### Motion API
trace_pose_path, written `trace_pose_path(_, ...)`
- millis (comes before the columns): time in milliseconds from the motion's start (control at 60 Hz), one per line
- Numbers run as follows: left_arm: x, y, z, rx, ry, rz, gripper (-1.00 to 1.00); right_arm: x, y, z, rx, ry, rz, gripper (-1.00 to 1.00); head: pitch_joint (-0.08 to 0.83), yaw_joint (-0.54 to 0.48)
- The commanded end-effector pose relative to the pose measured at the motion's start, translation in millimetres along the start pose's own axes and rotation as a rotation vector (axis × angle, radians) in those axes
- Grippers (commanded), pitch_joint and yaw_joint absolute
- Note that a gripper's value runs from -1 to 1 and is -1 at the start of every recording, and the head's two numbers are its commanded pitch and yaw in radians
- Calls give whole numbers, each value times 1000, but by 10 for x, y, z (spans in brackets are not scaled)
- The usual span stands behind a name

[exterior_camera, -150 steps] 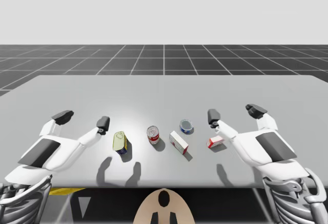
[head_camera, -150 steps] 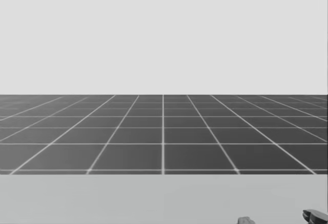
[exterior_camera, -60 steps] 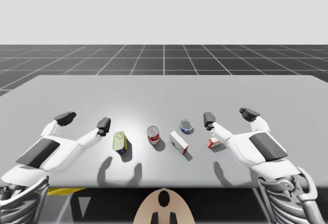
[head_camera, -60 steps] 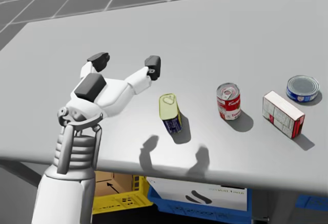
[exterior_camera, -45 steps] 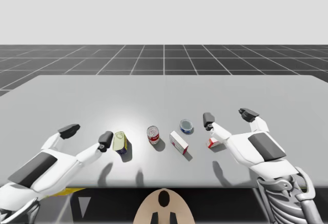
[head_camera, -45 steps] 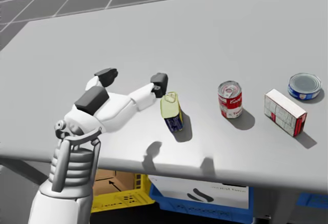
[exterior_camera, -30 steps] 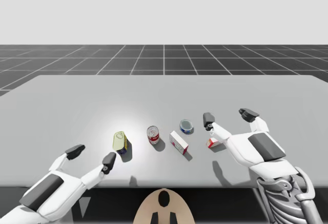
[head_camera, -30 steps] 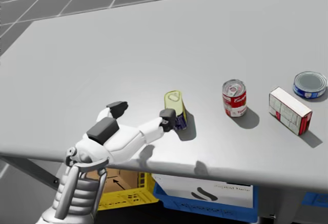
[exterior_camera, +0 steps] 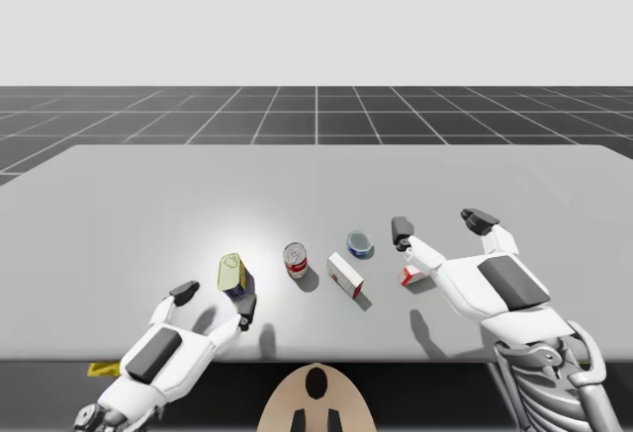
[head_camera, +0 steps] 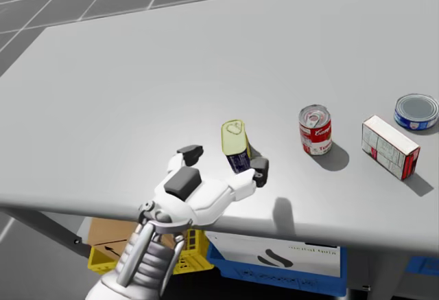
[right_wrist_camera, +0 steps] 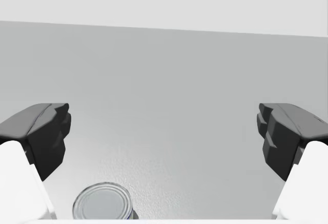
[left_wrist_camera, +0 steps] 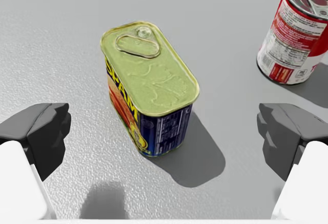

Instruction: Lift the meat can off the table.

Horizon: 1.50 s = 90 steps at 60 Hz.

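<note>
I've swung my left claw point(exterior_camera: 216, 302) round to the counter's point(exterior_camera: 396, 185) near edge; it's wide open and empty, with the meat can point(left_wrist_camera: 151, 88) just ahead.

A simulated test scene rather than a lived-in room: a plain grey tabletop point(exterior_camera: 316, 175) stands on a dark grid floor point(exterior_camera: 316, 116) that runs to a flat horizon under a blank light-grey backdrop point(exterior_camera: 316, 17). Beneath the tabletop's near edge sit a yellow crate point(head_camera: 98, 255), a blue crate point(head_camera: 274, 279) and a cardboard box point(head_camera: 110, 230).
</note>
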Motion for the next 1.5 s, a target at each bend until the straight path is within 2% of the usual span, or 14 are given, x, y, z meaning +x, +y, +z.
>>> trace_pose_path(17,-43,-134,-239,32,24,58,-1000,-7,13,2,0,0,-10,-1000,729,369)
trace_pose_path(350,-47,-138,-629,103,93,69,-1000,25,3,25,-4,-15,-13,-1000,734,367)
trace_pose_path(450,-63,-168,-653,109,88,52,-1000,36,-1,34,-4,-20,-15,-1000,731,365)
trace_pose_path(467,-67,-178,-654,111,85,49,-941,39,-1,37,-4,-21,-16,-1000,730,364)
trace_pose_path(483,-72,-185,-654,112,83,46,-878,40,-2,38,-4,-21,-17,-1000,730,364)
trace_pose_path(517,-84,-197,-650,115,77,41,-179,43,-4,40,-5,-22,-18,-1000,728,364)
trace_pose_path(533,-88,-205,-642,116,78,39,902,44,-3,42,-5,-22,-18,-1000,727,363)
trace_pose_path(550,-92,-213,-639,122,78,32,943,45,-4,42,-5,-23,-18,-1000,726,363)
trace_pose_path(683,-120,-255,-603,152,73,-5,1000,53,-8,50,-5,-25,-22,-1000,717,362)
trace_pose_path(767,-130,-265,-593,158,78,-10,1000,56,-6,55,-5,-25,-24,-1000,697,363)
trace_pose_path(1067,-143,-274,-568,164,87,-8,1000,71,-32,60,-12,-29,-29,-1000,427,360)
trace_pose_path(1217,-110,-284,-547,161,84,-10,1000,75,-46,59,-12,-30,-30,-1000,367,363)
trace_pose_path(1383,185,-223,-422,148,31,-17,989,81,-60,54,-8,-33,-34,-1000,362,368)
trace_pose_path(1500,505,-151,-280,151,-29,-51,988,83,-71,46,-7,-35,-35,-1000,355,369)
